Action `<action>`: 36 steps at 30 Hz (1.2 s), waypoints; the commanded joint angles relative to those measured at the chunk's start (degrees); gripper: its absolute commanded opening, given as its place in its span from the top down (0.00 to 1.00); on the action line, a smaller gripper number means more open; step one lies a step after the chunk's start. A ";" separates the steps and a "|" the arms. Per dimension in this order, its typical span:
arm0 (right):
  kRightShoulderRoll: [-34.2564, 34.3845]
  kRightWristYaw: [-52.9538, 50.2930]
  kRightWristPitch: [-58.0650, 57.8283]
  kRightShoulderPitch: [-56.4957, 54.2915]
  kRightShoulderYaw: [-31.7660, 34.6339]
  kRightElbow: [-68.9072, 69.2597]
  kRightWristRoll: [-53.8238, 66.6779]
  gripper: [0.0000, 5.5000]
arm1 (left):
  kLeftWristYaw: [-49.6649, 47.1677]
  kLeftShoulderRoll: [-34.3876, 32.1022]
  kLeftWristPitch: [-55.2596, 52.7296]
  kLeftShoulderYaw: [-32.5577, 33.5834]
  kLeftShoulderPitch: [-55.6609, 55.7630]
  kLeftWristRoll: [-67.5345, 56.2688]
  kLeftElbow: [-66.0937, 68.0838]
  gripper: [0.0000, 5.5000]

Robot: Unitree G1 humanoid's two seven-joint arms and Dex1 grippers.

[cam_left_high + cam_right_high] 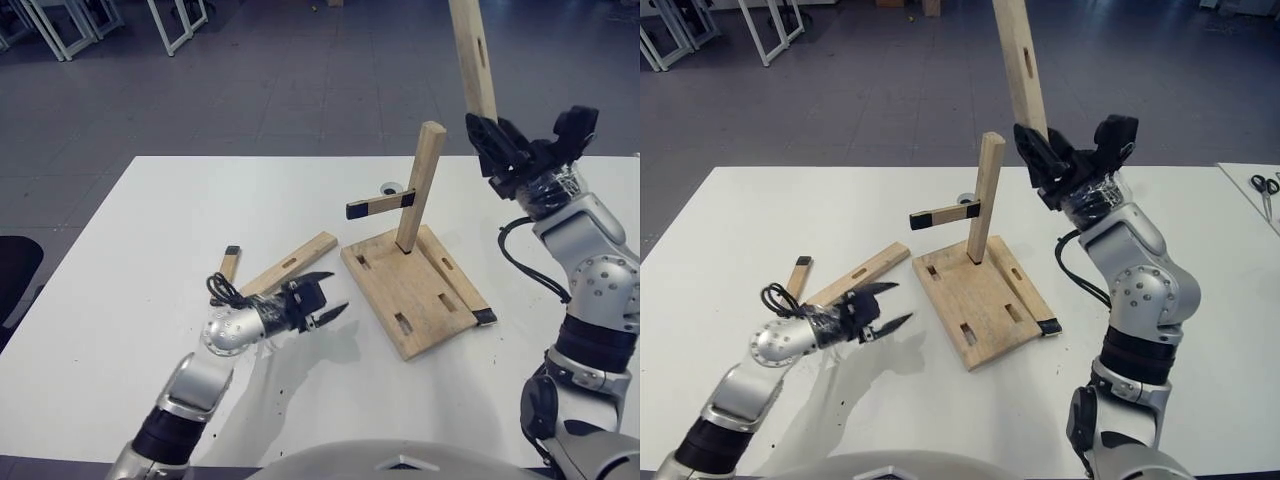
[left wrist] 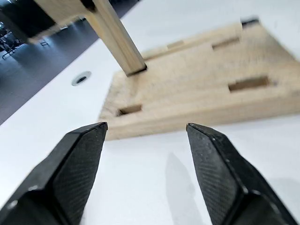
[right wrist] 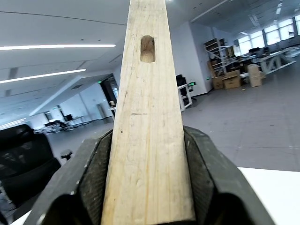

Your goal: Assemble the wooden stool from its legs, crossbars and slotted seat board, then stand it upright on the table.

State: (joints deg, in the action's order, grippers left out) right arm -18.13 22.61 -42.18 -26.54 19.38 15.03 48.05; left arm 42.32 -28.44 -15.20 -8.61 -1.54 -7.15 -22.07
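The slotted seat board point(image 1: 415, 285) lies flat on the white table point(image 1: 120, 290). One wooden leg point(image 1: 421, 185) stands upright in a far slot, with a short black-tipped crossbar point(image 1: 380, 206) sticking out of its side. My right gripper point(image 1: 530, 150) is raised at the right, shut on a second slotted leg point(image 1: 472, 55) that points up. My left gripper point(image 1: 322, 308) hovers open just left of the board's near corner, holding nothing. A third leg point(image 1: 290, 265) and a small black-tipped crossbar point(image 1: 229, 263) lie on the table beyond it.
A round cable hole point(image 1: 391, 187) sits in the table behind the standing leg. A black-tipped strip point(image 1: 468, 290) lies along the board's right edge. Scissors point(image 1: 1265, 186) rest on a neighbouring table at the far right. Bare table spreads to the left and front.
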 commanded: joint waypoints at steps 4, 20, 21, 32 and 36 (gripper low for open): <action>-1.32 9.27 -7.00 2.25 -3.37 1.27 10.42 0.63 | -11.51 6.56 -28.62 19.38 16.40 -54.56 -4.75 0.43; -6.26 22.09 -15.77 6.03 -11.50 5.66 22.44 0.63 | -29.57 4.59 -33.16 17.97 21.41 -87.05 -4.54 0.43; -6.72 22.64 -15.80 6.27 -11.87 5.71 22.37 0.63 | -29.15 4.12 -33.25 17.89 21.53 -87.01 -4.50 0.43; -8.89 24.19 -14.38 7.65 -13.98 5.41 19.94 0.63 | -24.16 0.56 -33.90 15.78 19.84 -80.94 -4.92 0.62; -9.48 24.13 -13.79 8.37 -14.13 5.70 18.82 0.56 | -22.70 0.10 -33.37 16.31 18.52 -78.66 -3.82 0.62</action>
State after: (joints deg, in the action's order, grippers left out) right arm -26.56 48.00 -56.60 -18.33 5.35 20.28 68.44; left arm 19.40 -26.63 -47.96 7.68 17.56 -88.37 -26.12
